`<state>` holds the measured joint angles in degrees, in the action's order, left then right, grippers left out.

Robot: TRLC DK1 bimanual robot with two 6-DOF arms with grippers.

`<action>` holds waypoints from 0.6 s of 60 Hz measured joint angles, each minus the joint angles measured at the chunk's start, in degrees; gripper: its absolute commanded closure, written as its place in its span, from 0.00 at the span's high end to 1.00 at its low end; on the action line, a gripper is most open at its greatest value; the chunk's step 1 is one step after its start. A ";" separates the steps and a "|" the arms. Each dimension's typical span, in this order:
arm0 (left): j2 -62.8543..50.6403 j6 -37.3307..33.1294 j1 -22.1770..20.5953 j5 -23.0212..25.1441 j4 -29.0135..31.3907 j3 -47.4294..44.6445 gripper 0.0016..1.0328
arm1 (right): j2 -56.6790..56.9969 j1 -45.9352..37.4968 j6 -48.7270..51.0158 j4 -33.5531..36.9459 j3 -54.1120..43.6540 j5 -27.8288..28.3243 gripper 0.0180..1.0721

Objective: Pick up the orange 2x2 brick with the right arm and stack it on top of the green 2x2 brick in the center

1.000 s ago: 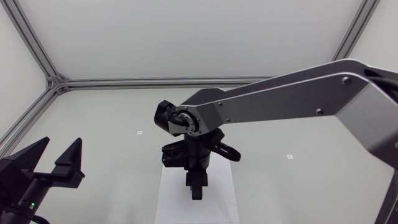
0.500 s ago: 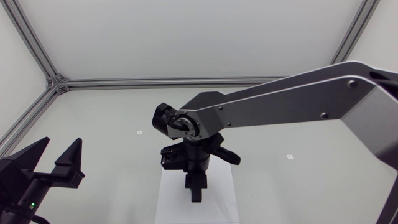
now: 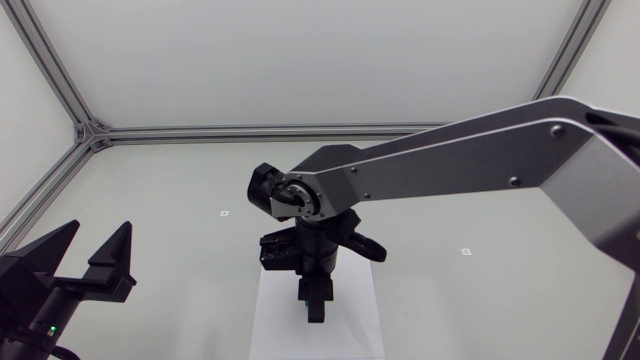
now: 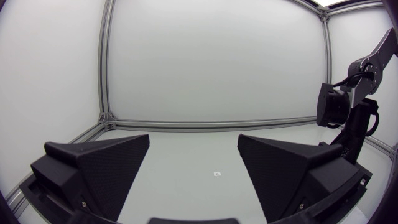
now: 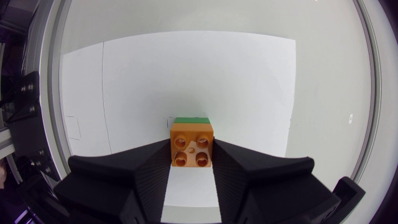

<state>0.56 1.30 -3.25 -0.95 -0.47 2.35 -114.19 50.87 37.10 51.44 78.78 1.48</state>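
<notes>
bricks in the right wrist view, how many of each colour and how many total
orange brick: 1
green brick: 1
total: 2

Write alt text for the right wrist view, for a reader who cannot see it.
An orange 2x2 plastic brick, studs up, is clamped between the two matte black wedge fingers of the right gripper. A strip of green plastic brick shows just beyond it, over a flat white sheet.
</notes>
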 measured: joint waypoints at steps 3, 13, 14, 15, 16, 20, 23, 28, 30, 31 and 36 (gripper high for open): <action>0.00 0.00 0.00 0.00 0.00 0.00 0.96 | 0.00 -0.22 0.28 -0.07 -0.11 0.33 0.05; 0.00 -0.02 0.00 0.00 0.00 0.00 0.96 | 0.68 -0.35 0.61 -1.49 -1.31 0.63 0.05; 0.00 -0.02 0.00 0.00 0.00 0.00 0.96 | 0.81 -0.33 0.59 -1.77 -1.57 0.57 0.05; 0.00 0.00 0.00 0.00 0.00 0.00 0.96 | 0.96 -0.28 0.57 -1.99 -1.79 0.35 0.05; 0.00 0.00 0.00 0.00 0.00 0.00 0.96 | 1.05 -0.22 0.42 -2.16 -1.99 0.17 0.05; 0.00 0.00 0.00 0.00 0.00 0.00 0.96 | 1.38 0.22 0.37 -2.60 -2.43 -0.33 0.05; 0.00 0.00 0.00 0.00 0.00 0.00 0.96 | 1.38 0.46 0.22 -2.62 -2.51 -0.83 0.05; 0.00 -0.02 0.00 0.00 0.00 0.00 0.96 | 1.36 0.79 0.17 -2.34 -2.29 -1.36 0.05; 0.00 -0.02 0.00 0.00 0.00 0.00 0.96 | 1.27 0.79 0.17 -2.14 -2.16 -1.40 0.05; 0.00 0.00 0.00 0.00 0.00 0.00 0.96 | 1.25 0.79 0.17 -2.01 -2.08 -1.46 0.05; 0.00 0.00 0.00 0.00 0.00 0.00 0.96 | 0.57 0.79 0.17 -0.98 -1.18 -1.55 0.05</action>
<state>0.56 1.30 -3.25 -0.95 -0.47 2.35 -113.62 51.66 37.28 50.46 77.60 -0.08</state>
